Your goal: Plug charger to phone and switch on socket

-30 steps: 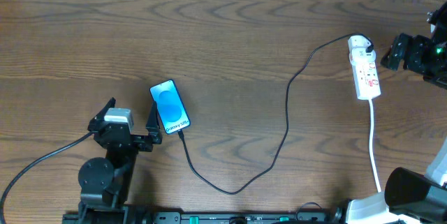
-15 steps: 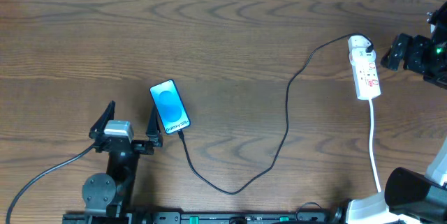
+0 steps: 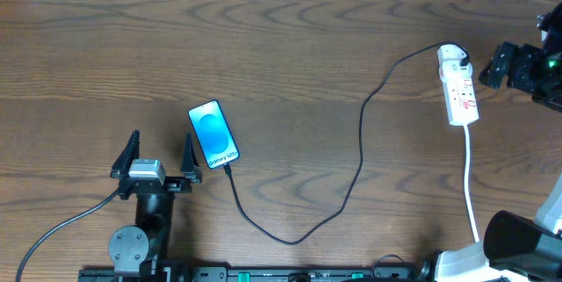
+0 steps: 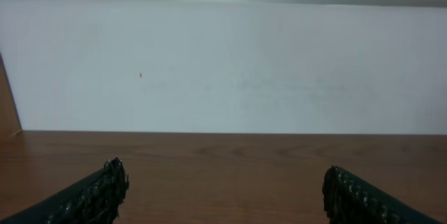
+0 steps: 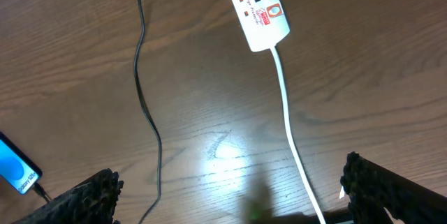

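Phone (image 3: 213, 133): black frame, blue screen lit, charger (image 3: 360, 155) tip at lower edge. Cable thin, black, looping to white red-marked socket (image 3: 458, 89). Left gripper (image 3: 160, 141), right gripper (image 5: 230, 169): jaws wide, empty.

Dark brown wood-grain table (image 3: 290, 45), satin w/ glare. Narrow white power strip (image 3: 458, 93): smooth glossy plastic. Black-framed phone (image 3: 213, 133), glossy screen. Thin black charger cable (image 3: 361, 141) looks matt.

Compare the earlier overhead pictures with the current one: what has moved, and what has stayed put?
The left gripper, beside the phone, drew back toward the near edge of the table and squared up from its tilt. Its jaws stayed open and empty. Nothing was gripped or released. The phone, the charger, the socket and the open right gripper stayed where they were.
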`<state>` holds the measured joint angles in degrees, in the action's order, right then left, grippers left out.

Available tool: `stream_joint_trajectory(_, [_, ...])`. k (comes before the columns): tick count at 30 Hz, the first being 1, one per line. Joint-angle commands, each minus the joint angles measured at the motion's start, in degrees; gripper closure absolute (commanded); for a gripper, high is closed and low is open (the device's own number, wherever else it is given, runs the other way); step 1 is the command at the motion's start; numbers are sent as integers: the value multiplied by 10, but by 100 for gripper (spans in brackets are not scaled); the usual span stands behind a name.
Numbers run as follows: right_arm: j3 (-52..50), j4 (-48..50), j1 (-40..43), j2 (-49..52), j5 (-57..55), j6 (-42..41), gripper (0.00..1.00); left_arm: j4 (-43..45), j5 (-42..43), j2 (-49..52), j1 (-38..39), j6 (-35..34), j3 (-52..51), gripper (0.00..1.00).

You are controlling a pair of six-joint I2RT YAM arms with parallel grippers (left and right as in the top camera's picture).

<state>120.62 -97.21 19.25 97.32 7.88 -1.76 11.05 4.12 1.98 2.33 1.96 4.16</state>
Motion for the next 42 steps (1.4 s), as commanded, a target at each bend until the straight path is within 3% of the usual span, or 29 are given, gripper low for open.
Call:
stream_joint_trajectory(1, [0,-1,-3,-5,-3,1,1,25,-3,-19,-3,6,-20,9])
stream_joint_trajectory(3, [0,-1,-3,-5,-3,1,1,57,-3,-19,-3,6,-37,9])
stream_joint_trajectory(11, [0,-1,-3,-5,-3,1,1,50,-1,-19,-3,3,-39,9])
stream_joint_trajectory(15, [0,-1,-3,-5,-3,1,1,-10,-1,-19,-6,4,-39,9])
stream_joint_trajectory(20, [0,-1,-3,-5,-2,1,1,-153,-5,-19,-19,3,-39,9])
stream_joint_trajectory(42, [0,-1,-3,-5,-3,1,1,-149,-7,-19,-22,4,-39,9])
